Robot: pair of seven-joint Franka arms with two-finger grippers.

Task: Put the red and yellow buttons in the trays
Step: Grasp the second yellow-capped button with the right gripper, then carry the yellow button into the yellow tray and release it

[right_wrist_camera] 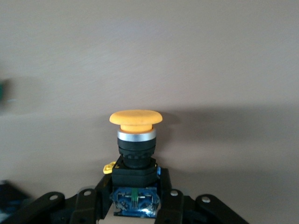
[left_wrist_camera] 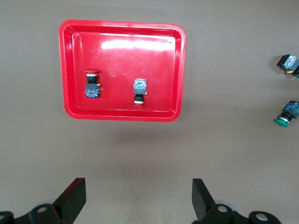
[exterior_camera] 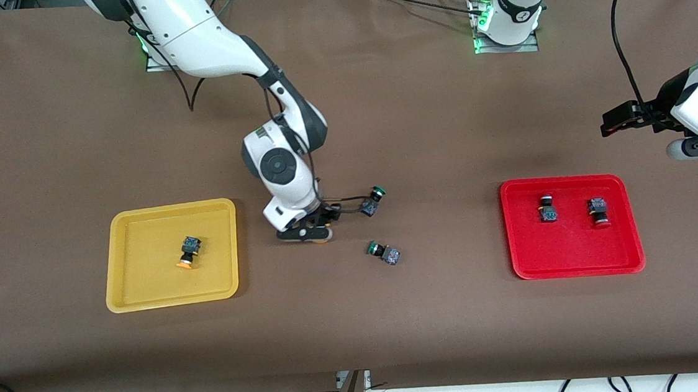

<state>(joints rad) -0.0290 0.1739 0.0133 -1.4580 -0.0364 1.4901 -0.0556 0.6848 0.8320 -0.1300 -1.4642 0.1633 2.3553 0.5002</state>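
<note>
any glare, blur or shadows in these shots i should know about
Left wrist view: a white glare patch on the red tray floor, with a soft shadow on the table beside the tray. Right wrist view: the yellow button is sharp, a green smear at the picture's edge is blurred. Front view: even light, faint shadows.
</note>
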